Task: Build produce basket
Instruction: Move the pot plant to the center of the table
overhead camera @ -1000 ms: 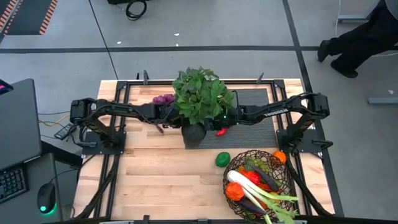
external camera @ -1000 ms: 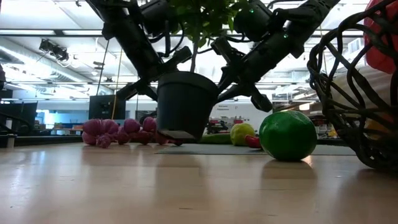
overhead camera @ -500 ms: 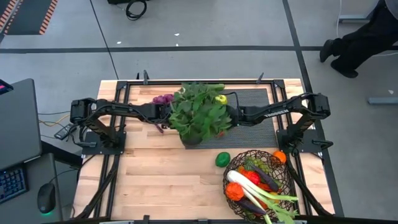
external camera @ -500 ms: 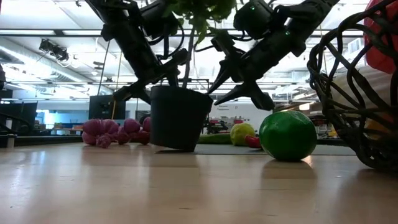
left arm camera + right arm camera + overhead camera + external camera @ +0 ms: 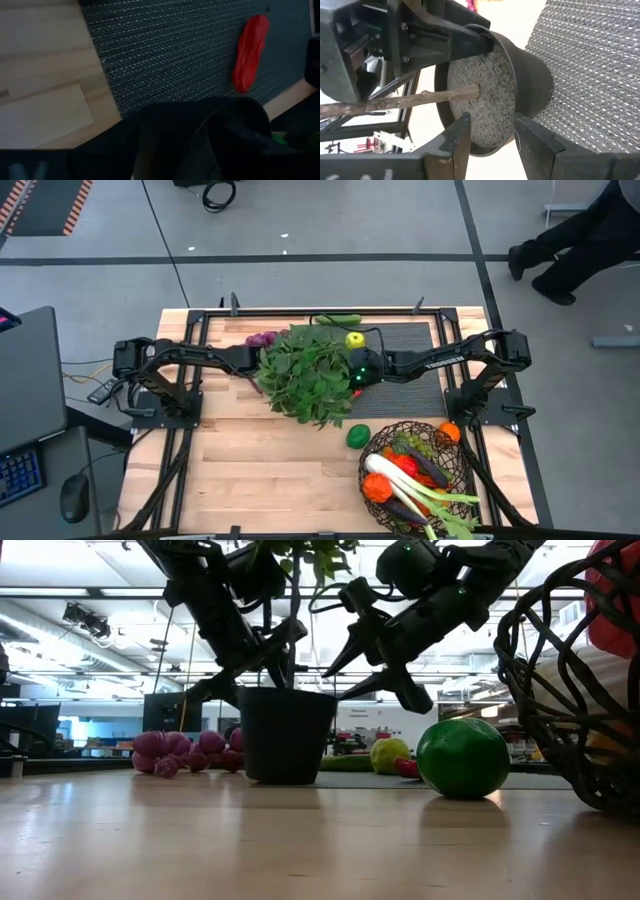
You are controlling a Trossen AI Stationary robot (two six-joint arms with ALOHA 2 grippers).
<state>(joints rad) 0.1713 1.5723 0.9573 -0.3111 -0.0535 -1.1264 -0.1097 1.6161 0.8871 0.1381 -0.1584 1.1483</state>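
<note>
The potted plant stands upright, its black pot flat on the table between both arms. My left gripper is open at the pot's rim on the table's left side. My right gripper is open too, its fingers on either side of the rim with a gap to each. The wire basket at the near right holds a leek, tomatoes and other produce. A lime lies on the wood beside it. My left gripper has one finger reaching over the pot's rim and the other outside the wall, coming slanting down from the table's left. Whether either finger touches the rim, I cannot tell. The pot stands on its own base.
Purple onions or garlic bulbs lie far left of the plant. On the black ribbed mat lie a lemon, a cucumber and a red chili. An orange tomato sits by the basket. The near left of the table is bare wood.
The pot hung tilted and clear of the table between both grippers; it has come down and now stands upright on its base, the leaves swinging toward the near edge over it. My right gripper has opened and let go of the rim. Both arms stayed in place.
</note>
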